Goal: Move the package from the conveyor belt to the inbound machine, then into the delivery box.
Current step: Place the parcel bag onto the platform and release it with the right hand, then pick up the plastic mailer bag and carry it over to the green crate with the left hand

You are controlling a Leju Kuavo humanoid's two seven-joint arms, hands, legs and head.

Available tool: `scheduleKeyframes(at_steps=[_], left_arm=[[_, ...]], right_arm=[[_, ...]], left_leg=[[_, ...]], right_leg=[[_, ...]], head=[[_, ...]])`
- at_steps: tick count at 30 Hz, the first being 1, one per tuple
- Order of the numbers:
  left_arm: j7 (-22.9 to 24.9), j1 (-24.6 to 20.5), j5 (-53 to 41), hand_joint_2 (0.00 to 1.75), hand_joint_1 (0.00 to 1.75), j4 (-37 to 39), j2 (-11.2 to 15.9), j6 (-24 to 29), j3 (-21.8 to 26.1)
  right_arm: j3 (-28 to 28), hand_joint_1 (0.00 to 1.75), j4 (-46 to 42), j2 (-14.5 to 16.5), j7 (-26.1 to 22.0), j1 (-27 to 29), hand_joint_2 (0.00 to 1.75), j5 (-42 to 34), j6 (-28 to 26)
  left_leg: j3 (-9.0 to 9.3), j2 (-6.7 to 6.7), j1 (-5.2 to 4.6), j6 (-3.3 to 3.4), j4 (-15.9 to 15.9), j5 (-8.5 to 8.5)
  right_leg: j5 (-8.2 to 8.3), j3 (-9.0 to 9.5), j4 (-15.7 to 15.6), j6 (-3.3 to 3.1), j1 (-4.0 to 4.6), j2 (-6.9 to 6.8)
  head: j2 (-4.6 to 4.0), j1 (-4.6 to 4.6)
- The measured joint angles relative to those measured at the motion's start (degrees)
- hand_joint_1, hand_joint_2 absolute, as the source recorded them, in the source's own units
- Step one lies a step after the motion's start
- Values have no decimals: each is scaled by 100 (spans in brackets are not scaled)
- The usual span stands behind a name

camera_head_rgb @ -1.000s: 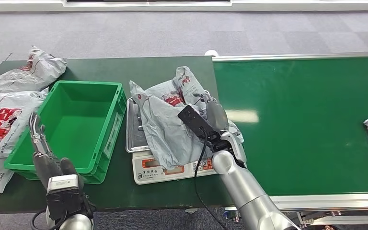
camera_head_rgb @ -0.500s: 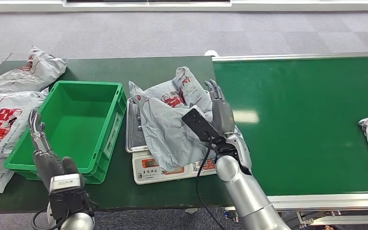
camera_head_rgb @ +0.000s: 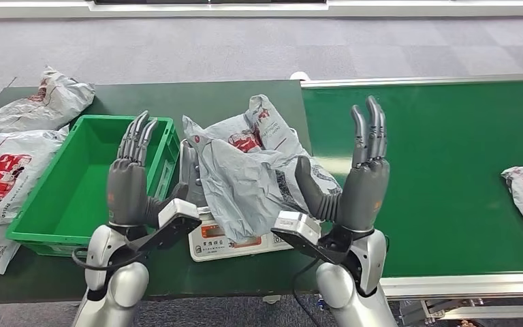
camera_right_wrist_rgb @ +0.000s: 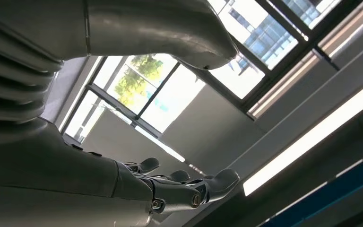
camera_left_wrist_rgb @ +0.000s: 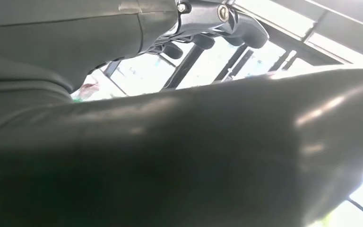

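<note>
Green worktop (camera_head_rgb: 231,99) carries a scale (camera_head_rgb: 245,238) with the package (camera_head_rgb: 245,170); left hand (camera_head_rgb: 128,184) and right hand (camera_head_rgb: 361,180) are raised, fingers spread, empty.

From my remote station I see grey carpet-tiled floor (camera_head_rgb: 177,48) beyond a dark green table (camera_head_rgb: 197,95), a white strip (camera_head_rgb: 381,8) at the far edge, and overhead dark-framed windows (camera_right_wrist_rgb: 170,94) beside a bright ceiling light strip (camera_right_wrist_rgb: 312,137).
</note>
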Motion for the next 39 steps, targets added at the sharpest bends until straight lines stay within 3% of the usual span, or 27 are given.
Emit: scheduleKeyframes(at_steps=[5, 8, 12, 17, 21, 27, 33, 39], left_arm=[[16, -508, 27, 0, 0, 615, 244, -97, -133], [46, -951, 106, 0, 0, 1066, 478, -617, -340], [-186, -1896, 196, 0, 0, 2240, 735, -1240, -746], [-316, -2708, -91, 0, 0, 3546, 794, -1483, -1340], [-536, -3181, -125, 175, 0, 4339, 755, -1956, -1792], [-738, -3554, -135, 175, 0, 5199, 419, -2360, -2535], [-801, -3696, -165, 175, 0, 5589, 236, -2475, -2867], [-902, -3824, -109, 175, 0, 5903, -153, -3050, -3300]], right_arm=[[82, 0, -360, -105, -63, 188, 175, -65, -118], [97, 0, -476, -213, -129, 215, 175, -163, -268], [104, 0, -547, -383, -227, 270, 175, -273, -342], [102, 0, -550, -498, -463, 424, 175, -415, -346], [84, 0, -550, -549, -649, 524, 175, -537, -350], [72, 0, -542, -574, -821, 600, 175, -694, -352], [69, 0, -517, -582, -846, 606, 175, -729, -352], [69, 0, -495, -579, -709, 496, 175, -767, -352]], left_leg=[[2, 16, 0, 0, 0, 7], [-2, 5, 0, -1, 1, 16], [-4, 4, 0, -3, 1, 25], [-4, 10, 0, -5, 1, 27], [-7, 8, 0, -5, 1, 27], [-14, 8, -1, -5, 1, 27], [-15, 4, -1, -5, 1, 28], [-18, -1, -1, 0, 1, 32]], right_leg=[[12, -7, 1, -5, 0, 18], [15, -8, 1, -3, 0, 11], [26, -9, 1, -2, 0, 10], [33, -13, 1, -2, -1, 19], [33, -17, 1, -2, 0, 21], [33, -18, 1, -2, -2, 20], [33, -19, 1, -2, 0, 17], [33, -15, 1, -1, -4, 8]], head=[[0, -1], [0, 0], [0, 0], [0, 1], [0, 0], [0, 1], [0, -1], [0, 1]])
